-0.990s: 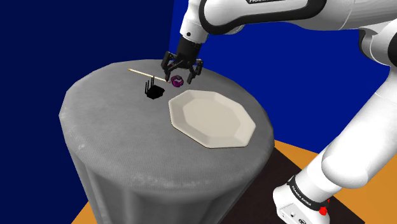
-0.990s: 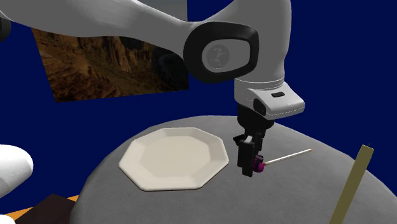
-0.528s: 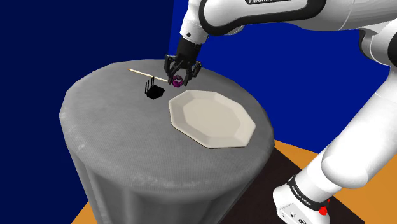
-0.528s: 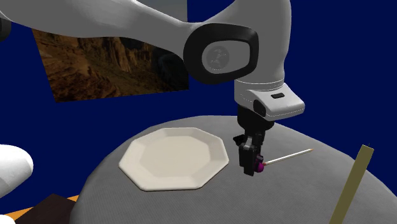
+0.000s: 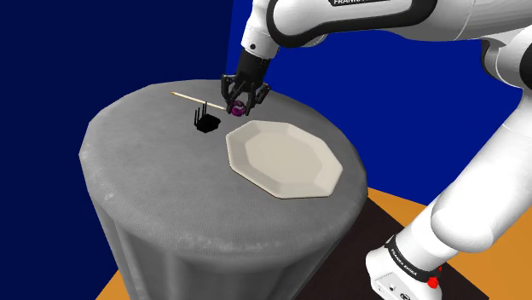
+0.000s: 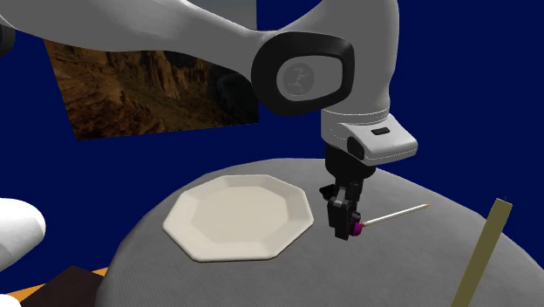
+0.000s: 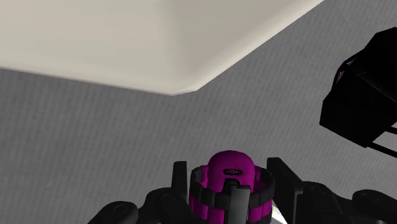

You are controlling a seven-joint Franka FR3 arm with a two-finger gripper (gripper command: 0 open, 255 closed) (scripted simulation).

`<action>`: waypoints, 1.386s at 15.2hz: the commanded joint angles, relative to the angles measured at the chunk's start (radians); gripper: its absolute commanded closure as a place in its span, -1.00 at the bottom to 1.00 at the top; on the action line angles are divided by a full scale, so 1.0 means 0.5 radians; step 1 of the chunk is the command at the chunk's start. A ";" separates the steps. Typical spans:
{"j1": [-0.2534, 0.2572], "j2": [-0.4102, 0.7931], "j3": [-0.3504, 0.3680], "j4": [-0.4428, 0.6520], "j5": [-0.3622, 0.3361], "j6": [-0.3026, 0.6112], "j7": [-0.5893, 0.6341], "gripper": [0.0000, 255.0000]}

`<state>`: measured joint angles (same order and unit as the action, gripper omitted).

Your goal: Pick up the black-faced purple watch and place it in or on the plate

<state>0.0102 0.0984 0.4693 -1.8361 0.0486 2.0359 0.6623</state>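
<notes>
Nearest, well short of the plate in the shoulder view: a dark stand bearing the white arm's base, set on an orange floor. Next, a round grey table with fluted sides, carrying the plate itself: white, many-sided, lying flat toward the stand's side of the top.

Just past the plate's far rim, close beside it but not above it: the black gripper, pointing down, pinching a purple watch between its fingers. Seen from the wrist: band curled into a loop, purple with black links, clasped on both sides, one corner of the plate lying ahead of it. Touching the table or just clear of it: cannot tell.

Beside the gripper, on the side turned away from the plate: a small black thing with thin upright prongs, near the plate's rim yet apart from it. Farther from the plate: a thin pale stick, flat on the table, running behind the gripper.

Farthest, behind plate and table alike: a deep blue wall, with a brown canyon picture hung on it.
</notes>
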 commanded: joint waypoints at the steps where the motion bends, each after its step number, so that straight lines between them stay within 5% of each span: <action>1: 0.000 0.000 0.000 0.000 0.000 0.000 0.000 1.00; 17: 0.001 -0.021 0.003 0.406 0.002 -0.425 0.024 1.00; 21: -0.012 -0.282 0.005 0.131 0.125 -0.384 -0.006 1.00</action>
<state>0.0046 -0.0111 0.4712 -1.7367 0.0961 1.8385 0.6619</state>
